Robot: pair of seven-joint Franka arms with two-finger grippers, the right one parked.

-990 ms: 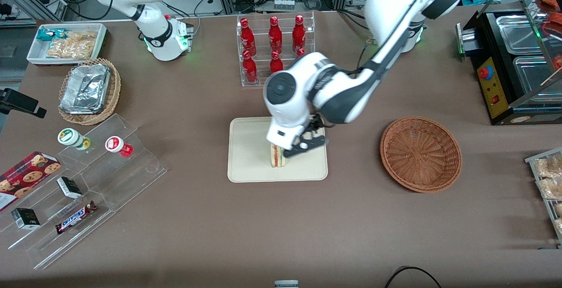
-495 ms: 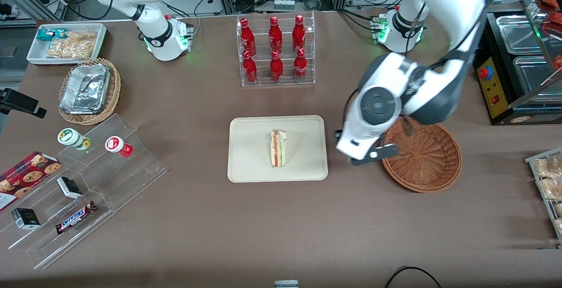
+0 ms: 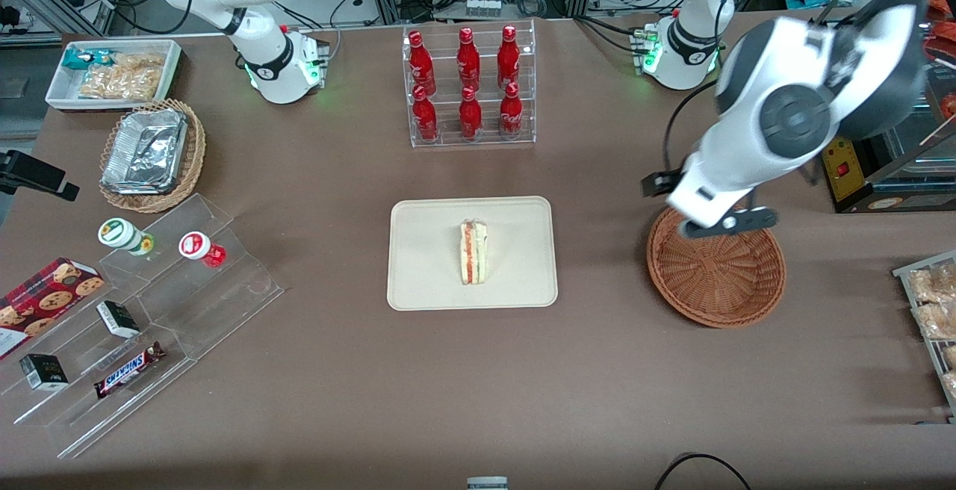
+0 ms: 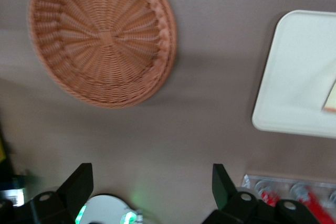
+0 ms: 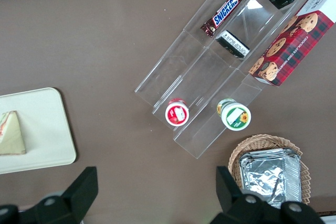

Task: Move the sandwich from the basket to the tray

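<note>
White-armed pincer [image 3: 723, 224], jaws spread and empty, has moved from beside the tray [image 3: 426, 251] to above the basket [image 3: 717, 281].

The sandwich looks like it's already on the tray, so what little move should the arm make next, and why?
Probably just a short lift away to park. The sandwich stands on the tray, the basket is empty, and the pincer hangs open and empty above the basket's rim, so nothing remains to carry.
</note>
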